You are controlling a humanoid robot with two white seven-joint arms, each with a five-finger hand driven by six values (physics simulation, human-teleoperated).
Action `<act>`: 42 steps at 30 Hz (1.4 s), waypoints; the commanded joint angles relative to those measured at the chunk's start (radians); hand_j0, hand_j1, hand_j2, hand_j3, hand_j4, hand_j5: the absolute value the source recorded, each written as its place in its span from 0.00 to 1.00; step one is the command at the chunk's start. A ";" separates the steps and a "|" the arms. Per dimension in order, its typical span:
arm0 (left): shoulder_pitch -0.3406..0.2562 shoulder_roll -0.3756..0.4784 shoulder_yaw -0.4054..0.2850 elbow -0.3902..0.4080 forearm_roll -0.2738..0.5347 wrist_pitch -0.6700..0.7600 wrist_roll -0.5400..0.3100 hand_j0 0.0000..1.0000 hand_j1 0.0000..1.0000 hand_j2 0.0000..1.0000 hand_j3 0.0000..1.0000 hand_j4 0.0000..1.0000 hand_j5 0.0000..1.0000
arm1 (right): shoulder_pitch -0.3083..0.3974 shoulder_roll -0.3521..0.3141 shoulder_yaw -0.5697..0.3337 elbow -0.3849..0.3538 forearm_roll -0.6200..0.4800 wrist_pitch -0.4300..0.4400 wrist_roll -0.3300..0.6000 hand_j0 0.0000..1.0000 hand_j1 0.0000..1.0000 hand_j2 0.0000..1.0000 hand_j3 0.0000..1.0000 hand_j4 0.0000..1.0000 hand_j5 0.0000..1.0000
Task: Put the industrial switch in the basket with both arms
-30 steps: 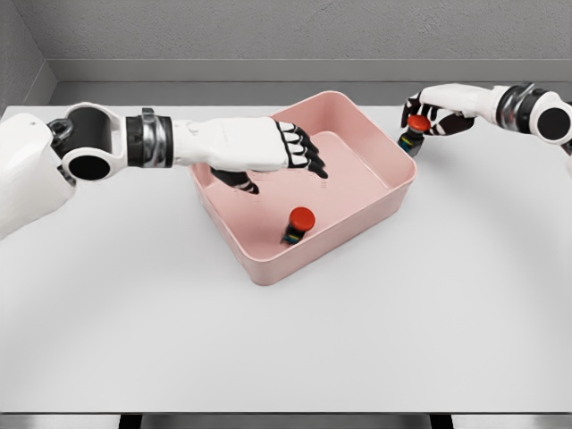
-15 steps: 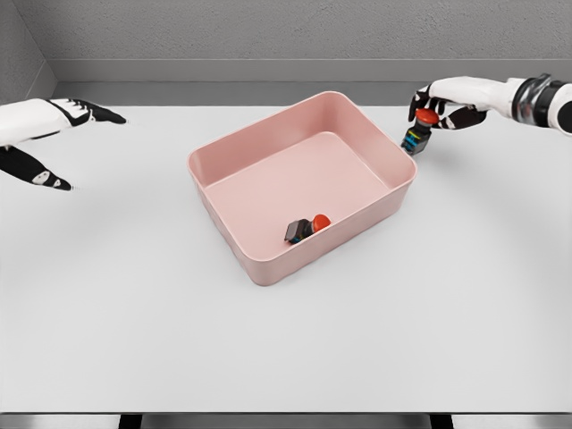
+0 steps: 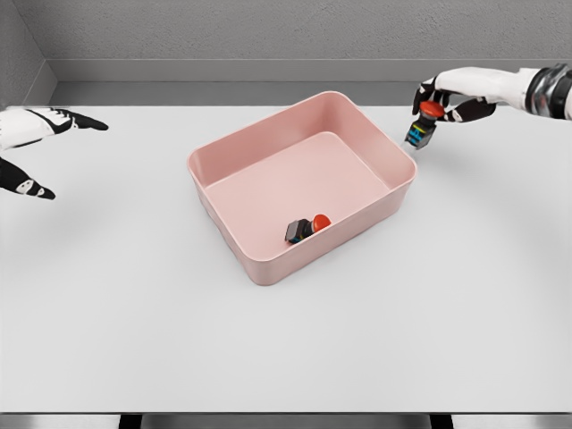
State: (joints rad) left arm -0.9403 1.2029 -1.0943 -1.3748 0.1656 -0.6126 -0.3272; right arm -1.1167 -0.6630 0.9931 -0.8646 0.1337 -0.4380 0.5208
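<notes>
Currently the near part of the surface (image 3: 286, 349) is a plain matte light-grey slab, smooth, with a straight front edge.

Mid-frame sits the basket (image 3: 259, 264): a pink rectangular tub, smooth plastic look, rounded corners, thin rolled rim, solid walls sloping slightly inward to a flat floor. It is rotated on the surface, one corner pointing toward the camera.

Inside it, near the front-right wall, one industrial switch (image 3: 306, 227) lies tipped on its side on the floor: dark boxy body, round glossy red mushroom cap pointing right. Whether it touches the wall I cannot tell.

Left hand (image 3: 36, 147) shows at the left edge, well apart from the basket: white shell with black fingertips, fingers spread, nothing in it. It hangs above the surface; the arm is mostly cut off by the frame edge.

Farther back on the right, the right hand (image 3: 451, 94) is clamped around a second switch (image 3: 420, 125), thumb and fingers around the red domed cap. This switch has a dark blocky body with small blue and yellow-green markings, tilted, and it sits just outside the basket's far-right corner, beside the rim, not over the interior. The right wrist has a dark ribbed metallic cuff (image 3: 550, 88).

Behind runs a rough grey wall (image 3: 286, 31) with a lighter ledge at its base.
</notes>
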 commanded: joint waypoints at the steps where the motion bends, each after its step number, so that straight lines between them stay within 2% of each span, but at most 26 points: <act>1: 0.000 -0.003 -0.001 0.000 0.006 0.002 0.000 1.00 1.00 1.00 1.00 1.00 1.00 | 0.000 -0.009 -0.005 -0.017 -0.005 -0.001 0.002 0.47 0.47 0.47 0.47 0.47 0.47; 5: 0.009 -0.013 -0.001 -0.003 0.002 0.002 0.000 1.00 1.00 1.00 1.00 1.00 1.00 | -0.002 -0.010 -0.010 -0.033 -0.005 -0.002 0.002 0.47 0.47 0.47 0.47 0.47 0.47; 8: 0.035 -0.057 -0.002 -0.003 -0.005 0.002 -0.004 1.00 1.00 1.00 1.00 1.00 1.00 | 0.000 -0.012 -0.047 -0.039 -0.006 -0.027 0.033 0.47 0.47 0.47 0.47 0.47 0.47; 17: 0.038 -0.059 -0.018 -0.001 -0.006 0.002 -0.009 1.00 1.00 1.00 1.00 1.00 1.00 | 0.000 -0.032 -0.064 -0.086 -0.006 -0.030 0.053 0.45 0.45 0.45 0.45 0.45 0.45; 42: 0.044 -0.049 -0.032 0.010 -0.008 0.002 -0.009 1.00 1.00 1.00 1.00 1.00 1.00 | 0.011 -0.032 -0.073 -0.244 -0.008 -0.024 0.068 0.44 0.44 0.44 0.44 0.44 0.44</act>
State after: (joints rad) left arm -0.8958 1.1529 -1.1271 -1.3653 0.1511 -0.6125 -0.3363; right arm -1.1060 -0.6945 0.9218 -1.0928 0.1312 -0.4658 0.5893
